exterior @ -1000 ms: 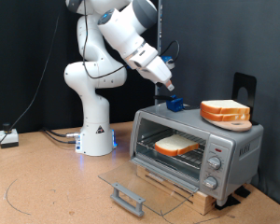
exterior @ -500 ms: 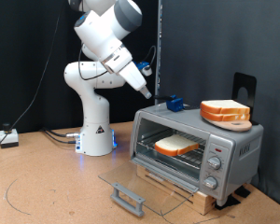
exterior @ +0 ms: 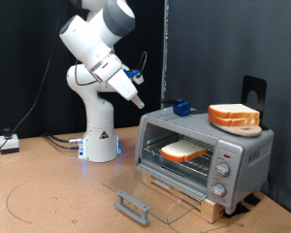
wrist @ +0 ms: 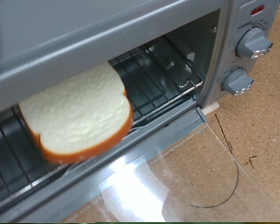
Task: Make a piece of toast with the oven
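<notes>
The piece of toast [exterior: 184, 150] lies flat on the wire rack inside the oven [exterior: 244, 146], whose glass door [exterior: 150, 186] hangs fully open and level. In the wrist view the toast [wrist: 77, 119] fills the rack's near part, with the oven's knobs [wrist: 254, 42] off to one side. My gripper [exterior: 136, 101] hangs in the air to the exterior view's left of the oven, above the height of its top and well apart from it, with nothing visible in it. No fingers show in the wrist view.
A thick pile of bread slices [exterior: 234, 116] rests on a board on the oven's top, beside a small blue object [exterior: 182, 107]. The door's grey bar handle [exterior: 133, 206] juts out low over the brown floor. The robot's white base [exterior: 99, 136] stands behind.
The arm has swung away from the blue object on the oven's top, moving towards the exterior view's left. Toast, oven and door have stayed put.
</notes>
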Controlling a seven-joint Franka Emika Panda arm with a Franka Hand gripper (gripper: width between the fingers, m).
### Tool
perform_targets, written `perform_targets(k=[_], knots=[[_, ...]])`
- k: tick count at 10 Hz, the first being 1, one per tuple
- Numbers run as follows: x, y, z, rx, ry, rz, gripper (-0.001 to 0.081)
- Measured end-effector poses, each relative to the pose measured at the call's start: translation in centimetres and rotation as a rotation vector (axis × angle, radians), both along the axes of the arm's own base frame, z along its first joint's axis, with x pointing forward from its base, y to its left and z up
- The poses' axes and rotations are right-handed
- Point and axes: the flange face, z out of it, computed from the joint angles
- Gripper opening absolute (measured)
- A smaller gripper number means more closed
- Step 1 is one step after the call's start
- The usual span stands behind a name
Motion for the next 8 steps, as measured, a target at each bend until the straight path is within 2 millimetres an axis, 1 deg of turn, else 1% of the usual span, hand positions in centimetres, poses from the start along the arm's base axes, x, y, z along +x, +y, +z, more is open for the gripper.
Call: perform_targets(k=[2,4,5,6,7,8], knots=[[0.2,0.2,0.3,0.106,0.104,-0.169,0.0807],[0.2,-0.4,0.9,0.217,0.224,-0.379,0.0807],[0.0,-0.7,1.2,0.252,0.283,-0.458,0.0807],[0.0,-0.7,1.2,0.236,0.255,-0.425,0.0807],[-0.3,-0.4,0.8,0.226,0.351,-0.420,0.0807],[-0.3,-0.4,0.6,0.242,0.482,-0.455,0.0807]])
